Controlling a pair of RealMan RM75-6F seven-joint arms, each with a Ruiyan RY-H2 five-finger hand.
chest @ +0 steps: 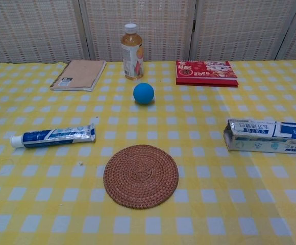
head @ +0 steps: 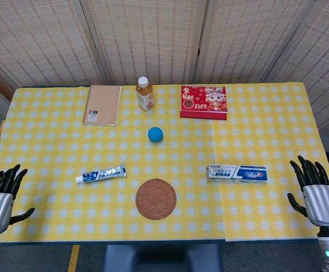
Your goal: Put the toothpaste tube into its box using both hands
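Observation:
A blue and white toothpaste tube [head: 101, 173] [chest: 53, 136] lies flat on the yellow checked table, left of centre, cap end pointing left. Its box [head: 236, 173] [chest: 268, 136] lies on its side at the right, with the open flap end facing left. My left hand [head: 1, 194] hovers at the table's near left corner, fingers spread, holding nothing. At the near right edge my right hand [head: 316, 190] is likewise spread and empty, a little right of the box. Neither hand shows in the chest view.
A round woven coaster [head: 155, 199] [chest: 141, 175] sits between tube and box near the front edge. A blue ball [head: 155, 134] [chest: 144, 93] lies mid-table. At the back stand a notebook [head: 102, 105], a drink bottle [head: 144, 94] and a red desk calendar.

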